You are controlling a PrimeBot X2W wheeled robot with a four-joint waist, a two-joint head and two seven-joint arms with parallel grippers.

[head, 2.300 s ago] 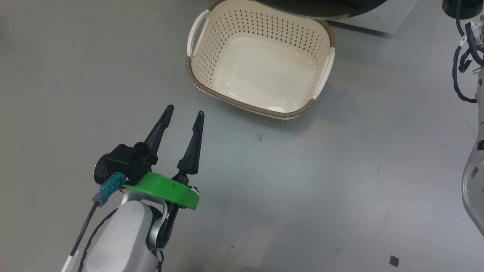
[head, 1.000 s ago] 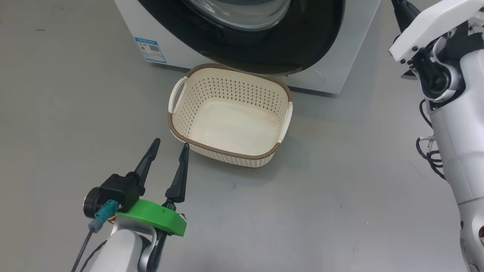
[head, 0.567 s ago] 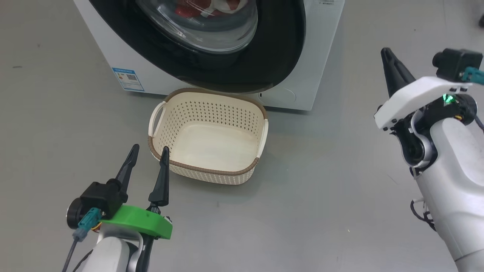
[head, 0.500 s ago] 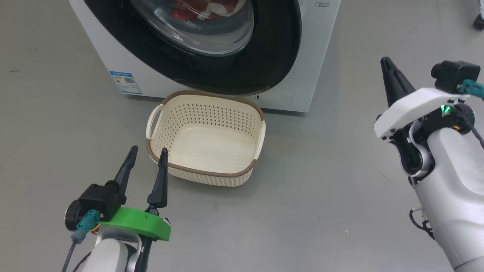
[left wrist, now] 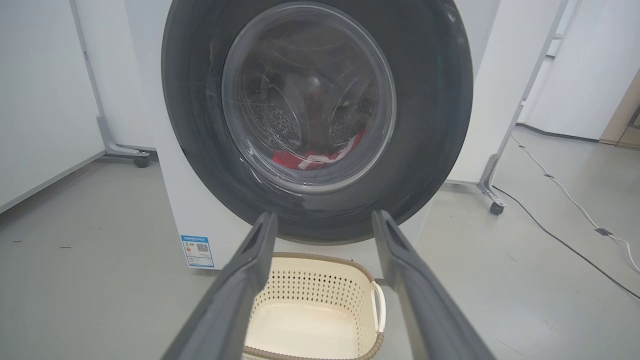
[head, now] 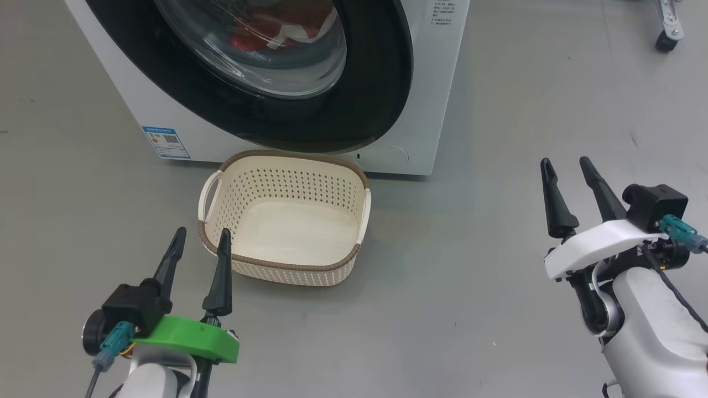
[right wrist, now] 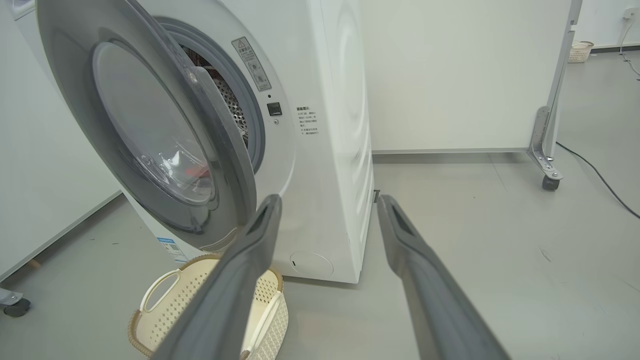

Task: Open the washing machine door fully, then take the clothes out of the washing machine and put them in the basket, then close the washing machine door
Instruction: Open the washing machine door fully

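Door (head: 243,72): large, round, glossy black rim, bulging clear glass; stood ajar, swung partway off the front.
Machine (head: 437,83): big white front-loader on grey floor (head: 470,276), blue label low on its front.
Clothes (head: 265,36): red fabric with white trim; lay in the steel drum, seen through the glass.
Basket (head: 276,264): cream perforated plastic tub, brown woven-look rim; sat on the floor just before the machine, under the door.
Left gripper (head: 202,232): jaws wide apart, held nothing; by basket's near-left corner.
Right gripper (head: 565,163): jaws wide apart, held nothing; well right of basket.
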